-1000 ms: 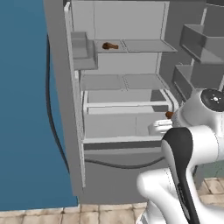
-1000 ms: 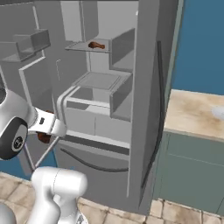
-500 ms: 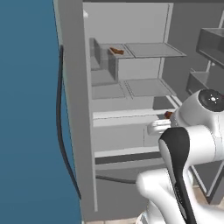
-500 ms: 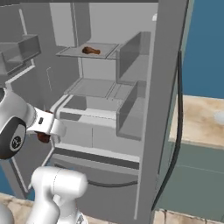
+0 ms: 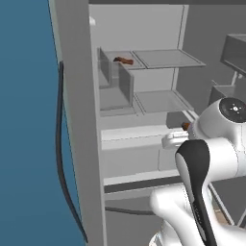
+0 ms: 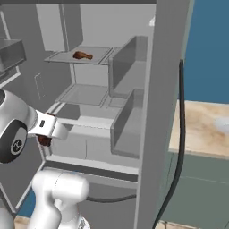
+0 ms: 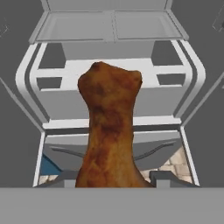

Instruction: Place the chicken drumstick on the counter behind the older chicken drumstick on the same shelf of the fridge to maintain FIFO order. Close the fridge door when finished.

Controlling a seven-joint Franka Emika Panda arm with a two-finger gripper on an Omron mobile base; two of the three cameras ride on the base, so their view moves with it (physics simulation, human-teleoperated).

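**Drumstick carried to the open fridge; shelf placement yet to be made**

The carry step is judged to be in hand. The tool (image 7: 113, 186) is clamped with its fingers well apart on the chicken drumstick (image 7: 110, 131), which is gripped around its thick, meaty part with the knobbed end pointing up, across the tool. In the side views the drumstick is glimpsed as a small brown piece at the tool (image 6: 44, 139), low in front of the drawers.

The older chicken drumstick (image 5: 123, 60) lies on the shelf (image 5: 166, 58) well above and beyond the tool.

The next move is judged to call for a lift to that shelf and a reach past the older piece, so the held one is set down behind it. The door remains to be closed afterwards.
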